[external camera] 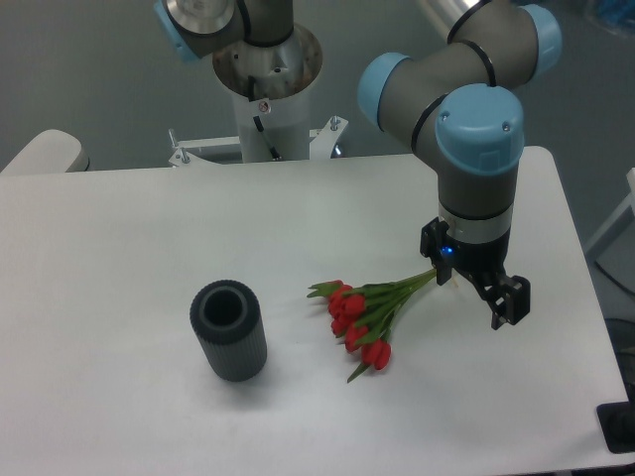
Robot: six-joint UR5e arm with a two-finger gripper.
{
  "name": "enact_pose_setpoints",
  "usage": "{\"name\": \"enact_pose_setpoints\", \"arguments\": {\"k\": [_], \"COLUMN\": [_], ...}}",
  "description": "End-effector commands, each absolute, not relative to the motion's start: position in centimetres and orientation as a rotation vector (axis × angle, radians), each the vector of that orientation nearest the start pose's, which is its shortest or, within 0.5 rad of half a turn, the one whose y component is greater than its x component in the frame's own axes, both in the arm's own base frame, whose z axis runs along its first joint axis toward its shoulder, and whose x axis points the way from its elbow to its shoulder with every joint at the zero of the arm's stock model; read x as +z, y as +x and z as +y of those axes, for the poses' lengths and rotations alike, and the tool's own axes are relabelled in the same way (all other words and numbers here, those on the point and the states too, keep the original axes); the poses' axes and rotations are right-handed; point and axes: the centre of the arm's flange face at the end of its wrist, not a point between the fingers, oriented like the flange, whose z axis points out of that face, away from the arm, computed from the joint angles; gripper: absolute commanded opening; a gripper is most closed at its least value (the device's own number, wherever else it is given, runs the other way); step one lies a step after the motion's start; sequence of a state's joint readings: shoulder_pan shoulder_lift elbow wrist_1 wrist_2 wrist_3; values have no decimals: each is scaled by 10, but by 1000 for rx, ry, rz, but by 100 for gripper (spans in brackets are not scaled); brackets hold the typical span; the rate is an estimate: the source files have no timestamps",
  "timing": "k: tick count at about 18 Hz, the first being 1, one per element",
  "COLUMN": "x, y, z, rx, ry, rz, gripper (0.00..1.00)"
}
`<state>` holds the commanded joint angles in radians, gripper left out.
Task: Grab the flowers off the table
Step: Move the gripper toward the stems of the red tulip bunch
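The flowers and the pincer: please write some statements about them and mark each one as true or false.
1. The flowers lie on the white table. True.
2. The flower heads are yellow. False: they are red, with green stems.
3. The pincer is at the stem end of the flowers. True.
4. The dark ribbed cylinder lies on its side. False: it stands upright, with its open end up.
5. The cylinder touches the flowers. False: bare table shows between them.
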<state>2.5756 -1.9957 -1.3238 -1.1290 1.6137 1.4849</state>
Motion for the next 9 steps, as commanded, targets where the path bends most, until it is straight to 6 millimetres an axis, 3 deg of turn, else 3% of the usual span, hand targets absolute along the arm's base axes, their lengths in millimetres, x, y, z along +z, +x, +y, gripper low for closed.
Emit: {"name": "enact_pose_setpoints", "arguments": {"k": [4, 9], "x": [408, 382], "y": [-507, -492], "z": [475, 465], "rx": [397, 321], "ry": [-2985, -3016], "rz": [723, 726], "gripper": [100, 100]}}
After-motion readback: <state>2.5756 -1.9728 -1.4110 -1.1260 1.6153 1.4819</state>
